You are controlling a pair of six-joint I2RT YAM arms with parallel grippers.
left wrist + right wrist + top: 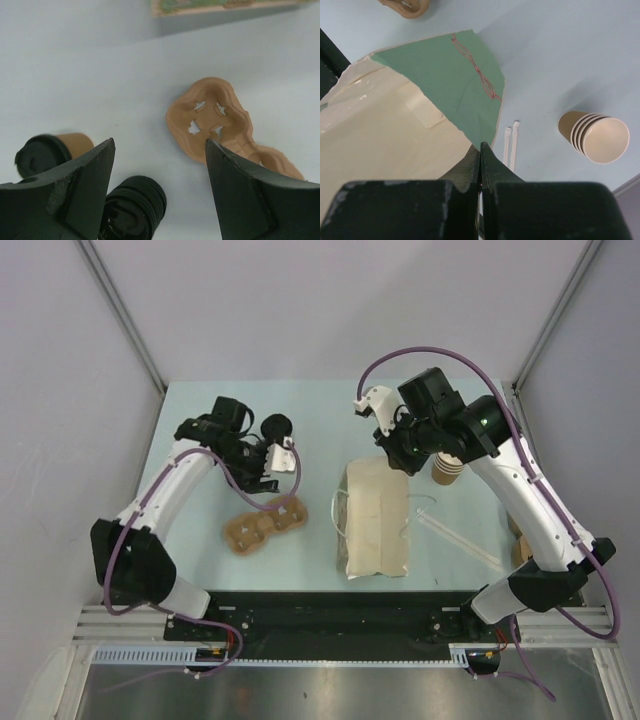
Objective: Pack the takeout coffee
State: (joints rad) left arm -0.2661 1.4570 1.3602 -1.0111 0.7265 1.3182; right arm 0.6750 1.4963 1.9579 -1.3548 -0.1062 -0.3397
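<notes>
Hanging wide open above the lids (pixel 132 205), the left gripper (pixel 159 141) is sitting nearest the coffee (pixel 50 150), which is waiting on the bench (pixel 125 75) just outside its jaws on the far side, while the right gripper (pixel 480 147) is pinching the bag (pixel 380 135), well apart from it.

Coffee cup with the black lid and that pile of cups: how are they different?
The coffee cup is one cup by itself; the stack of cups is several cups nested together. The coffee cup is closed with a black lid; the stack of cups has no lid, so its pale inside shows. Both are tan paper cups.
</notes>
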